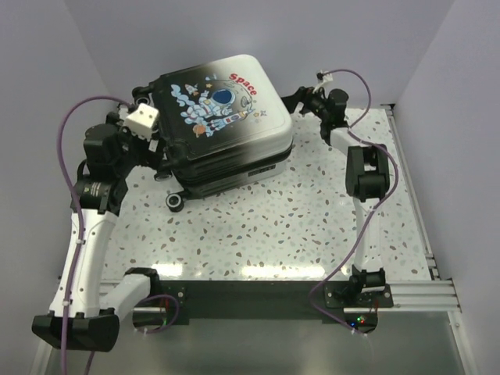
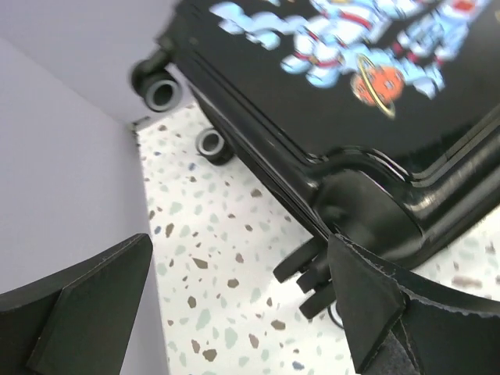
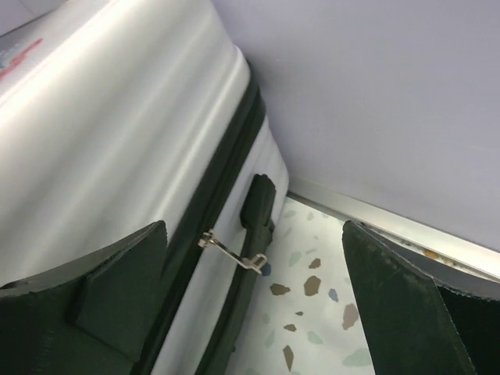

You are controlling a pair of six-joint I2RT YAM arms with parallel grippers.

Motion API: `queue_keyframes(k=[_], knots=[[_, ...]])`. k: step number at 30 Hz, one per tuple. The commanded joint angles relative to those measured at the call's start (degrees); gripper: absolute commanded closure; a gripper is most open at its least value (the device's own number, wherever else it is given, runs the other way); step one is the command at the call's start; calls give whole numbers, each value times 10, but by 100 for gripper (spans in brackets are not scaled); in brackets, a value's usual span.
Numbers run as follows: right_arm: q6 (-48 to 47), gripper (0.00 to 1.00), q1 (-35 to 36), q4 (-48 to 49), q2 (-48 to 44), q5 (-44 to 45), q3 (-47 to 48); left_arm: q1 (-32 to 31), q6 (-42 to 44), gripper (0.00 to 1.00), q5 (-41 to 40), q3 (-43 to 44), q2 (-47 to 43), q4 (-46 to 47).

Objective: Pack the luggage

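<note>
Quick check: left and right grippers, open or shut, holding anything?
Left gripper: open, holding nothing.
Right gripper: open, holding nothing.

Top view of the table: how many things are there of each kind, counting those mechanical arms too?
Hard-shell wheeled suitcase, white-to-black with a cartoon astronaut print: 1
Black-and-white robot arms: 2, the left and the right
Total: 3
</note>
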Motion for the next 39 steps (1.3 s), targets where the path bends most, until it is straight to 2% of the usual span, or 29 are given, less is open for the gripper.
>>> queue_keyframes(k=[1, 4, 8, 14, 21, 24, 25, 28, 31, 34, 39], knots=[[18, 2, 11, -46, -26, -36, 47, 21, -100, 0, -45, 7, -2, 58], [13, 4, 19, -82, -19, -54, 61, 28, -108, 5, -97, -6, 16, 73], [-10, 5, 30, -93, -42, -91, 21, 44, -109, 10, -141, -7, 75, 79], [-65, 6, 59, -87, -121, -162, -134, 59, -117, 11, -112, 63, 212, 60], [-128, 7, 106, -73, -247, -206, -310, 77, -110, 9, -89, 152, 322, 91], [-142, 7, 132, -59, -293, -215, -375, 85, -103, 10, -49, 181, 361, 90], [-143, 7, 145, -53, -316, -215, -407, 85, -72, 12, 20, 196, 373, 77], [-148, 7, 168, -18, -348, -216, -472, 61, 18, 18, 130, 217, 429, 27], [-158, 6, 184, -3, -383, -208, -516, 10, 53, 18, 160, 216, 454, -6], [-175, 6, 186, 1, -408, -205, -543, -32, 44, 20, 186, 216, 495, -15], [-274, 6, 177, -116, -484, -207, -571, -59, 13, 25, 241, 229, 536, -12]])
